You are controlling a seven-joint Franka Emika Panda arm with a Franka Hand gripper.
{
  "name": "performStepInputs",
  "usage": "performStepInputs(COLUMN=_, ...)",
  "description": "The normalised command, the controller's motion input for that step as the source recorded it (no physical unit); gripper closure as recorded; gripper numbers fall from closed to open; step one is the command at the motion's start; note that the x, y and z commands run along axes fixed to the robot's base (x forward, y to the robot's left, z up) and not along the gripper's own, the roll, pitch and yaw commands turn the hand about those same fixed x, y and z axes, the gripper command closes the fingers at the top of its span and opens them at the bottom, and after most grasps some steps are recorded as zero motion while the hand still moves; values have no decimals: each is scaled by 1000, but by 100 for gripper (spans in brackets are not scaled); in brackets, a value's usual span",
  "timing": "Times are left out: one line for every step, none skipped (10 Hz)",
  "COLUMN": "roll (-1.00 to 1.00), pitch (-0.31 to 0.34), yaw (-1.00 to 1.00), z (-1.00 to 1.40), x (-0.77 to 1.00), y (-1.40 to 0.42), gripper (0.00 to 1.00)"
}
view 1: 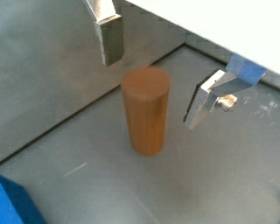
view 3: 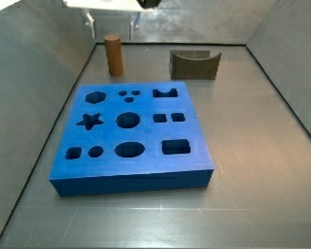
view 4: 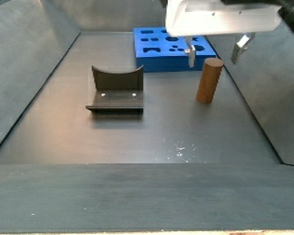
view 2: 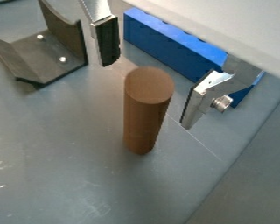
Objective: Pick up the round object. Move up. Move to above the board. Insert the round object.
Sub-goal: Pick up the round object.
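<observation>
The round object is a brown wooden peg standing upright on the grey floor, seen in both wrist views and both side views. My gripper is open right over it, one finger on each side of the peg's top and neither touching. It hangs at the upper edge of both side views. The blue board with several cut-out holes lies flat beside the peg.
The fixture, a dark bracket, stands on the floor on the other side of the peg. Grey walls enclose the floor, and one is close behind the peg.
</observation>
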Motion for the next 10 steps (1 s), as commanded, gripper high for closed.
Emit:
performStepInputs(roll=0, pitch=-194, yaw=3, z=-569, x=0, y=-31, gripper=0)
performStepInputs(roll=34, pitch=-151, yaw=43, z=-314, x=0, y=20, gripper=0)
performStepInputs(roll=291, pitch=-111, yaw=26, z=-111, x=0, y=26, gripper=0)
performStepInputs(roll=140, pitch=0, yaw=0, z=-14, x=0, y=0, gripper=0)
performStepInputs(roll=0, pitch=0, yaw=0, z=0, x=0, y=0, gripper=100)
performStepInputs(roll=-49, pitch=0, yaw=0, z=-26, x=0, y=0, gripper=100)
performStepInputs(roll=0, pitch=0, yaw=0, z=0, x=0, y=-71, gripper=100)
performStepInputs(roll=0, pitch=0, yaw=0, z=0, x=0, y=0, gripper=100)
performStepInputs(roll=0, pitch=0, yaw=0, z=0, x=0, y=0, gripper=100)
performStepInputs(roll=0, pitch=0, yaw=0, z=0, x=0, y=0, gripper=100)
